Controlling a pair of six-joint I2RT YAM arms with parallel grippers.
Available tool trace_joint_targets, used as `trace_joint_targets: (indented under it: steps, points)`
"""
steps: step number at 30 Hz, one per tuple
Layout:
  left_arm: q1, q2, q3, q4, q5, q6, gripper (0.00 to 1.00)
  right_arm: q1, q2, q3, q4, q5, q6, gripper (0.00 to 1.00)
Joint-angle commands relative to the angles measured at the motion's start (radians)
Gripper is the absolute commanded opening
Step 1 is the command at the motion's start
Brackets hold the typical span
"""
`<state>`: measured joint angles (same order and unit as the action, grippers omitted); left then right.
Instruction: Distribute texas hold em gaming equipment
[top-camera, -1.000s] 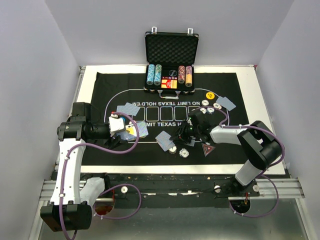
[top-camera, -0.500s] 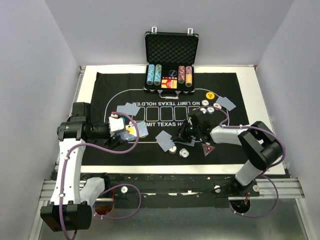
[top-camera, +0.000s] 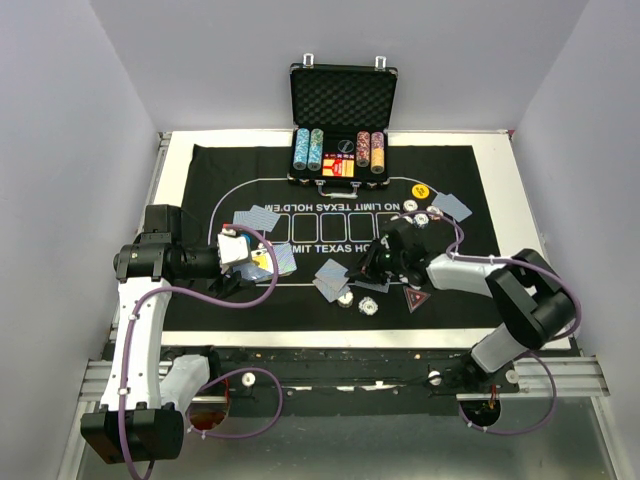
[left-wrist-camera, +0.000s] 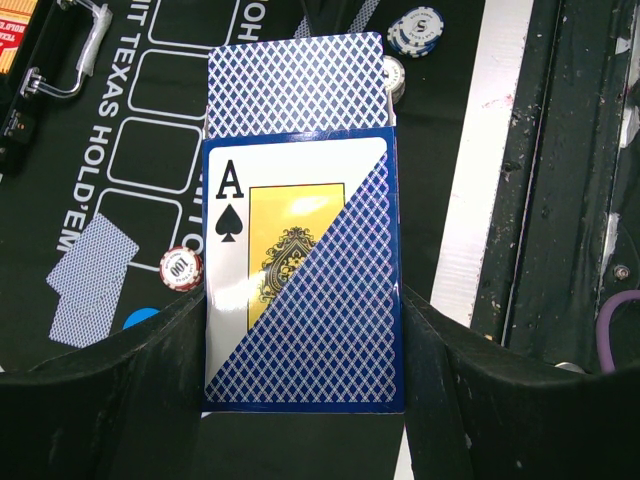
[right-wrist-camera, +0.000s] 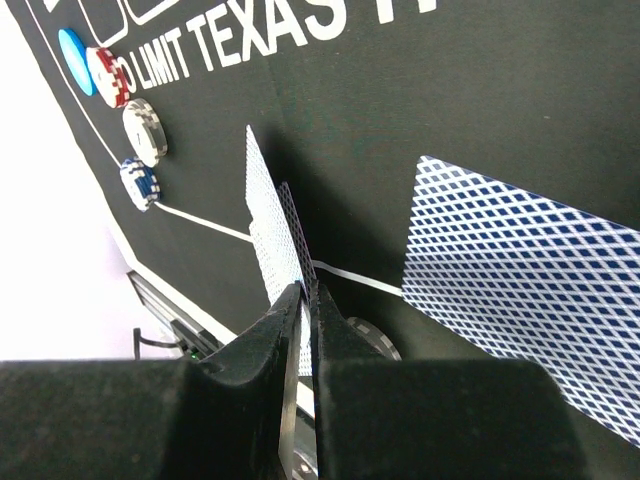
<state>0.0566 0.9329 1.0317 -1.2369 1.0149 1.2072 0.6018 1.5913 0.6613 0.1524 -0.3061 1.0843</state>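
Note:
My left gripper (top-camera: 238, 250) (left-wrist-camera: 300, 335) is shut on a blue card box (left-wrist-camera: 300, 270) with an ace of spades on it; blue-backed cards (left-wrist-camera: 295, 85) stick out of its far end. My right gripper (top-camera: 366, 262) (right-wrist-camera: 308, 292) is shut on blue-backed cards (right-wrist-camera: 268, 225), held edge-on just above the mat. Another blue-backed card (right-wrist-camera: 520, 270) lies flat beside it. Card pairs lie on the mat in the top view (top-camera: 260, 217) (top-camera: 330, 277) (top-camera: 452, 206). Striped chips (top-camera: 368, 305) (right-wrist-camera: 145, 130), a yellow button (top-camera: 420, 190), a blue button (right-wrist-camera: 72, 48) and a red triangular marker (top-camera: 415, 297) lie nearby.
The open black case (top-camera: 343, 100) with chip rows stands at the back of the black mat (top-camera: 230, 170). A "100" chip (left-wrist-camera: 181, 267) and two flat cards (left-wrist-camera: 92, 280) lie left of the box. The white table edge (left-wrist-camera: 480, 180) runs beside the mat.
My right arm's elbow has swung to the right, and its gripper has edged slightly toward the far side of the table with the cards still pinched. My left arm has not moved.

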Motion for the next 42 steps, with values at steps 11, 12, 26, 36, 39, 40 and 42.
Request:
trace_joint_targets:
  steps: [11, 12, 26, 36, 39, 40, 42]
  points:
    - [-0.003, -0.017, -0.002, -0.007, 0.027, 0.017, 0.45, -0.138, -0.241, -0.137, -0.135, 0.082, -0.027, 0.12]
    - [-0.004, -0.016, -0.002, -0.007, 0.027, 0.015, 0.45, -0.149, -0.264, -0.143, -0.151, 0.084, -0.037, 0.12]
    - [-0.003, -0.014, 0.001, -0.007, 0.034, 0.014, 0.45, -0.186, -0.289, -0.158, -0.341, 0.114, -0.123, 0.24]
    - [-0.004, -0.02, -0.001, -0.009, 0.03, 0.018, 0.45, -0.185, -0.442, -0.023, -0.568, 0.217, -0.207, 0.57]
    - [-0.004, -0.014, -0.001, -0.009, 0.034, 0.017, 0.45, -0.169, -0.494, 0.015, -0.573, 0.168, -0.288, 0.6]
    - [-0.003, -0.013, -0.001, -0.006, 0.036, 0.014, 0.45, -0.156, -0.496, 0.03, -0.576, 0.162, -0.314, 0.61]
    - [-0.004, -0.006, 0.002, -0.006, 0.037, 0.011, 0.45, -0.076, -0.487, 0.067, -0.591, 0.203, -0.366, 0.63]
